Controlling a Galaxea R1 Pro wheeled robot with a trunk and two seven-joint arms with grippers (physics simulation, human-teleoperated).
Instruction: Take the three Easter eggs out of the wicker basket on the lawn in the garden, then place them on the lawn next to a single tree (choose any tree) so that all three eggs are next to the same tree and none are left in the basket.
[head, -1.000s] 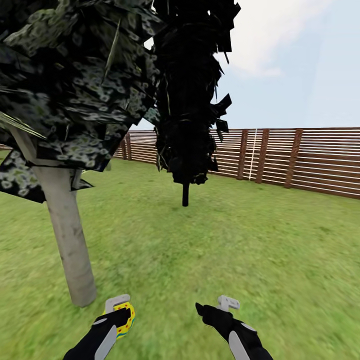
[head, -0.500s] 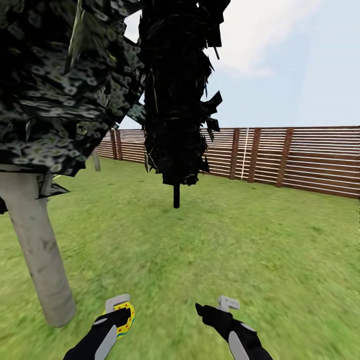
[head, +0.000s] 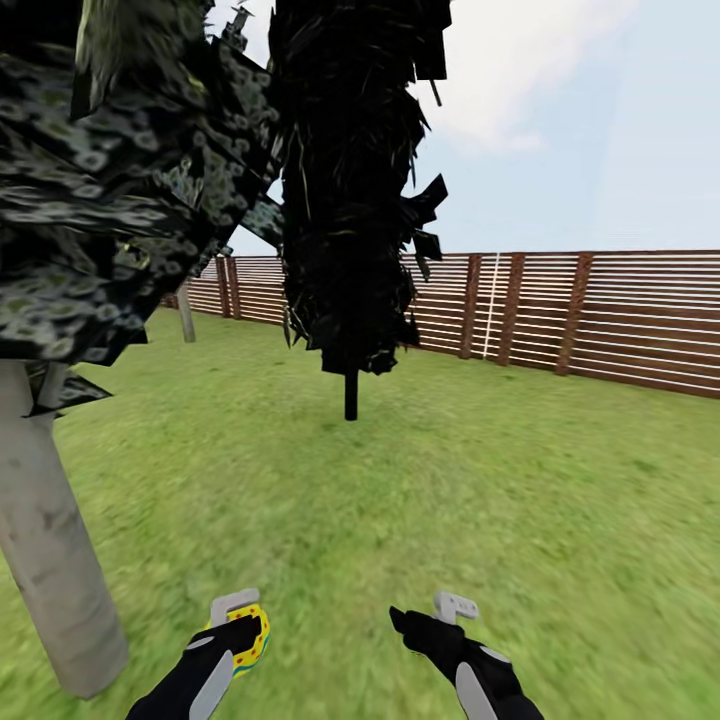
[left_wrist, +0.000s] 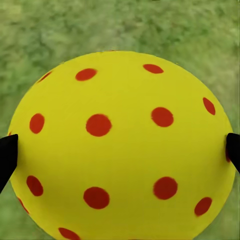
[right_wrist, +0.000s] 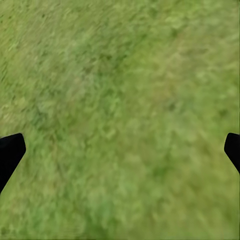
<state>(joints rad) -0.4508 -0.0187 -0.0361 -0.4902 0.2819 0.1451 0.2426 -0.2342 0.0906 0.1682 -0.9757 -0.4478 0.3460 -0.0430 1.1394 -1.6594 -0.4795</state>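
My left gripper (head: 238, 622) is shut on one Easter egg (head: 254, 640), yellow with red dots, held low over the lawn (head: 420, 500). In the left wrist view the egg (left_wrist: 120, 145) sits between the two dark fingertips (left_wrist: 6, 156). My right gripper (head: 440, 612) is open and holds nothing; in the right wrist view its fingertips (right_wrist: 10, 152) stand wide apart over bare grass (right_wrist: 120, 110). The tree with the pale grey trunk (head: 50, 580) stands close at the left, its speckled foliage (head: 100, 200) overhead. The wicker basket and the other two eggs are out of view.
A dark tree with a thin black trunk (head: 350, 395) stands ahead in the middle of the lawn. A brown slatted fence (head: 600, 320) runs along the back. Open grass stretches ahead and to the right.
The whole head view has shifted: the grey trunk has slid left and looms larger, so the camera has moved. Both grippers hold the same pose, the left one still shut on the egg.
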